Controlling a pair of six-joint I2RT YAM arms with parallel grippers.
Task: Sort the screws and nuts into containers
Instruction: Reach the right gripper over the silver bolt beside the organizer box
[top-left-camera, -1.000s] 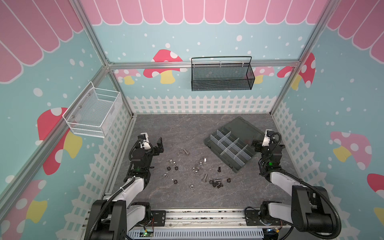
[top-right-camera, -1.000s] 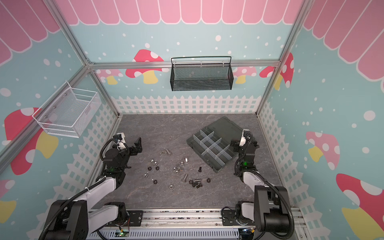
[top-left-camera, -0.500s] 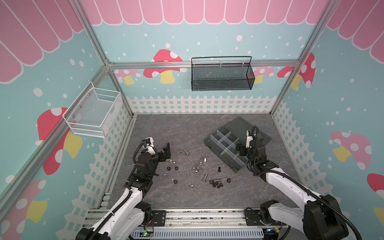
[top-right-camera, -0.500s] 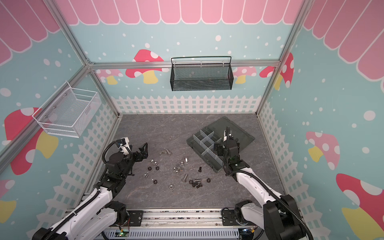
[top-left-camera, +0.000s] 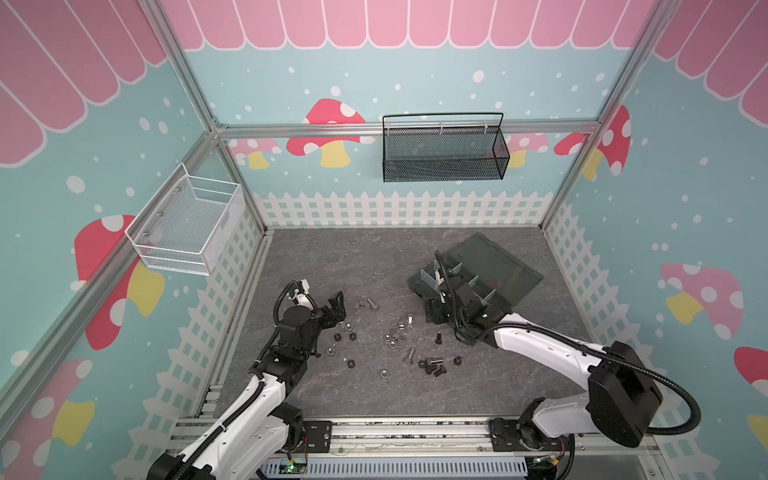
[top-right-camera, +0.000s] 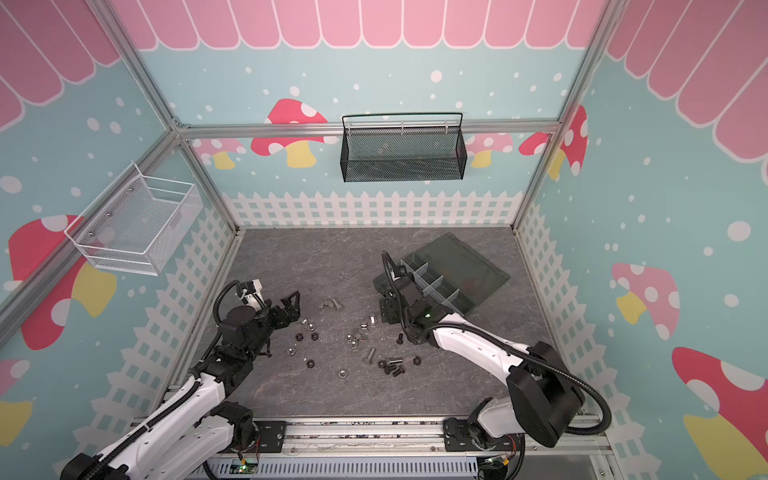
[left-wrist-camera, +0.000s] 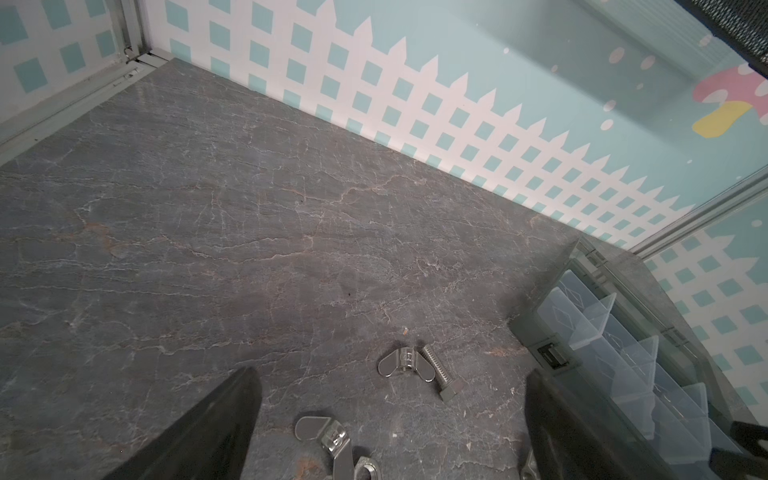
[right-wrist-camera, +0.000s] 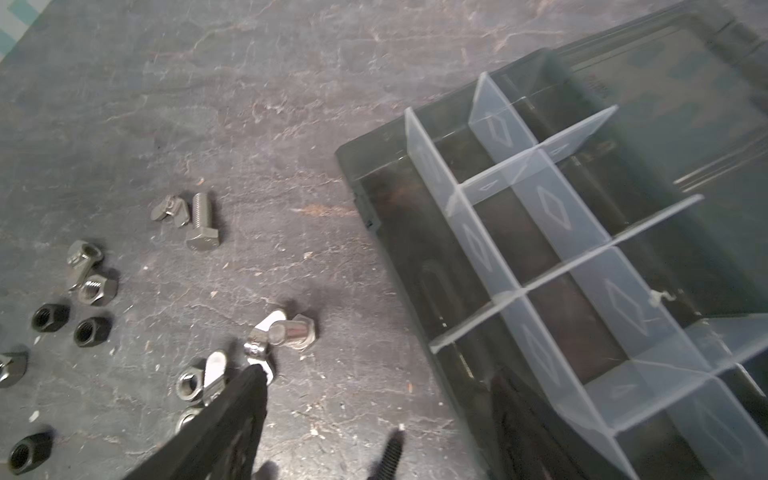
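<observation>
In both top views the left hand (top-left-camera: 336, 309), fingers spread, hangs just left of the small silver and black screws (top-left-camera: 409, 354) and hexagonal nuts (top-left-camera: 352, 336) strewn on the grey marbled desk (top-left-camera: 332, 257); the right hand (top-left-camera: 436, 313), also spread and empty, is at the corner of the dark grey box's clear-divided containers (top-left-camera: 428, 277). The left wrist view shows a silver screw (left-wrist-camera: 438, 370) touching a winged silver nut (left-wrist-camera: 405, 361) just ahead of the fingers. In the right wrist view one black screw (right-wrist-camera: 388, 453) lies between the fingers.

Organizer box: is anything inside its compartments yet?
The compartments that show in the right wrist view look empty; the screws and nuts lie on the table. The right hand partly covers the nearest ones.
</observation>
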